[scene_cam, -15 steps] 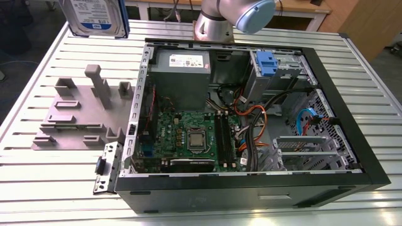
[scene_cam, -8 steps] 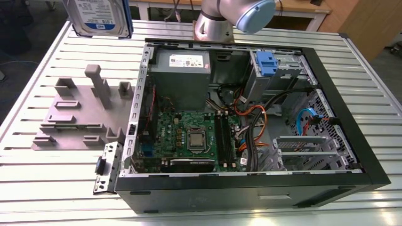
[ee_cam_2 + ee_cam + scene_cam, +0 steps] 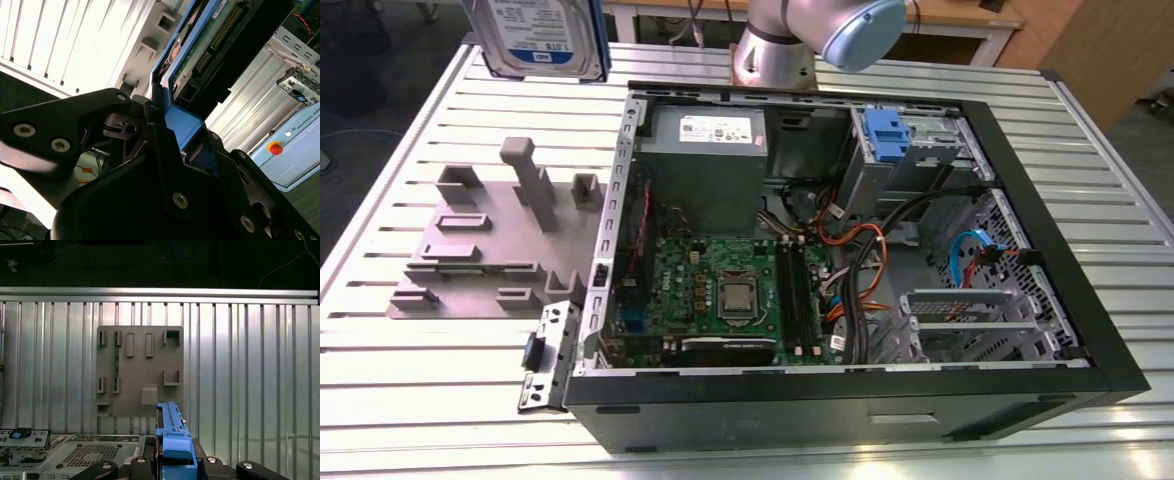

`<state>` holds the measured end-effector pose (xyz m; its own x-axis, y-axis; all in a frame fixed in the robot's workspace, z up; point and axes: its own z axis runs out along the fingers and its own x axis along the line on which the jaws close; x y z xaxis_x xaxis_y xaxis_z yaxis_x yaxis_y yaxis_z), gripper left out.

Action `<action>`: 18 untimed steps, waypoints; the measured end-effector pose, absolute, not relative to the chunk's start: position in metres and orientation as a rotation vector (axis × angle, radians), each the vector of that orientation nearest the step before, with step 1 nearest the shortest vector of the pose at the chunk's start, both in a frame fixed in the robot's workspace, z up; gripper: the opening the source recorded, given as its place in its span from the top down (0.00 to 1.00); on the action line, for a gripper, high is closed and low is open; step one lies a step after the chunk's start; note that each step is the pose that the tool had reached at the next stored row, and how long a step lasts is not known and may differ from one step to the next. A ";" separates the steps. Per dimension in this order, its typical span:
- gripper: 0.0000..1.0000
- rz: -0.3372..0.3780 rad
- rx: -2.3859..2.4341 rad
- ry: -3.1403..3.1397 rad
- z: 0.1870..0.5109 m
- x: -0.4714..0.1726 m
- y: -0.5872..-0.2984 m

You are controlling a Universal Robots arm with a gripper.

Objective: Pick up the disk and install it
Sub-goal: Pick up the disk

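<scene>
Holding the flat silver-grey metal disk (image 3: 540, 40) with blue plastic side rails aloft.
The black tool (image 3: 172, 462) is clamped on its blue rail, above the slatted metal desk (image 3: 454, 380), near the grey plastic fixture block (image 3: 480, 250) and open black computer case (image 3: 1067, 260).

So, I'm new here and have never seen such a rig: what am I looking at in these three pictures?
The machine is one grey robot arm with a pale blue joint cap, standing on the ribbed aluminium table. The exterior view comes from a camera off the arm, looking down on that table. Both wrist views come from cameras riding on the arm. On the table lie an open black computer case, its green circuit board showing, and, on the exterior view's left, a grey plastic fixture with upright posts. The black pincer is shut on a flat silver-grey hard disk with blue plastic side rails, holding it up in the air.
</scene>
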<state>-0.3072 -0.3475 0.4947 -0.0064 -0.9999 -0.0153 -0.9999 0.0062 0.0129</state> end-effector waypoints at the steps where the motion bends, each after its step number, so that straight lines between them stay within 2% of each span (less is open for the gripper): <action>1: 0.63 0.031 -2.213 2.227 0.495 -0.306 -0.347; 18: 0.63 0.031 -2.213 2.227 0.495 -0.291 -0.347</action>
